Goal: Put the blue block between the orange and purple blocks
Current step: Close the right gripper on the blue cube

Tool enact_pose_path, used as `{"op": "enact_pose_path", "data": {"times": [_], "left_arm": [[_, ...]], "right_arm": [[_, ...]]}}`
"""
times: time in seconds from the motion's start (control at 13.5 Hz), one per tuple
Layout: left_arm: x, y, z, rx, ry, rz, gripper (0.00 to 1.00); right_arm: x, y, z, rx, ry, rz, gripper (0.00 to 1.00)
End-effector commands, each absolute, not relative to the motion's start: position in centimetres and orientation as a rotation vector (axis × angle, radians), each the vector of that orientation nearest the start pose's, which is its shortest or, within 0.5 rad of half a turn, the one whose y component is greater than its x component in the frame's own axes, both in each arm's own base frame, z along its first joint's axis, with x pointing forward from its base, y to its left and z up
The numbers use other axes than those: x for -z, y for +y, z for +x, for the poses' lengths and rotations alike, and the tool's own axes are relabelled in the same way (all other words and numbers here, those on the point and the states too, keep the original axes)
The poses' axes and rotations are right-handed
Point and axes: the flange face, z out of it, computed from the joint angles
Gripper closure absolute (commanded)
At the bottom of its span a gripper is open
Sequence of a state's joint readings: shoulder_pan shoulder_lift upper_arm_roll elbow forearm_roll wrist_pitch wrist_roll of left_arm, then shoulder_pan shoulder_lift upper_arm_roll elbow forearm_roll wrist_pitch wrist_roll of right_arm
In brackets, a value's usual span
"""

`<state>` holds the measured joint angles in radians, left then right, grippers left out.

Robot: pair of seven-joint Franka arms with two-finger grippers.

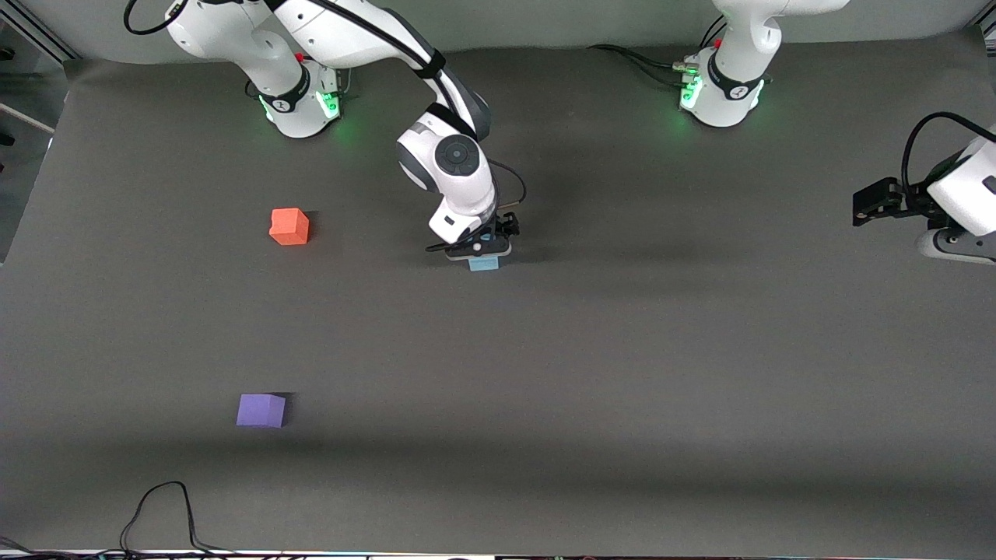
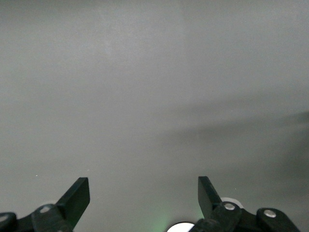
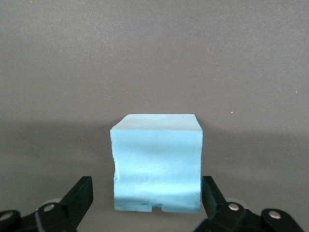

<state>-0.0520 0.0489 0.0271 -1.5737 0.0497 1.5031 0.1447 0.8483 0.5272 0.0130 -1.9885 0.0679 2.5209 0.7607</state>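
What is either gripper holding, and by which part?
Nothing held yet. The right gripper straddles the blue block, fingers open beside its sides. The left gripper is open, empty.
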Motion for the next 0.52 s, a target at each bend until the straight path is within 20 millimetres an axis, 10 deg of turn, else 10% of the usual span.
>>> {"op": "enact_pose_path", "data": {"times": [0.0,0.22,0.45], "left_arm": [[-59.9,-1.1,55.3,-0.189,0.284,-3.093,0.00],[-60.0,-1.5,55.3,-0.172,0.279,-3.152,0.00],[-60.0,-1.5,55.3,-0.175,0.283,-3.144,0.00]], "right_arm": [[-19.7,46.4,40.0,0.017,-0.100,-3.119,0.21],[-20.0,46.5,40.0,0.027,-0.105,-3.120,0.82],[-22.3,46.3,39.9,0.006,-0.105,-3.135,0.84]]}}
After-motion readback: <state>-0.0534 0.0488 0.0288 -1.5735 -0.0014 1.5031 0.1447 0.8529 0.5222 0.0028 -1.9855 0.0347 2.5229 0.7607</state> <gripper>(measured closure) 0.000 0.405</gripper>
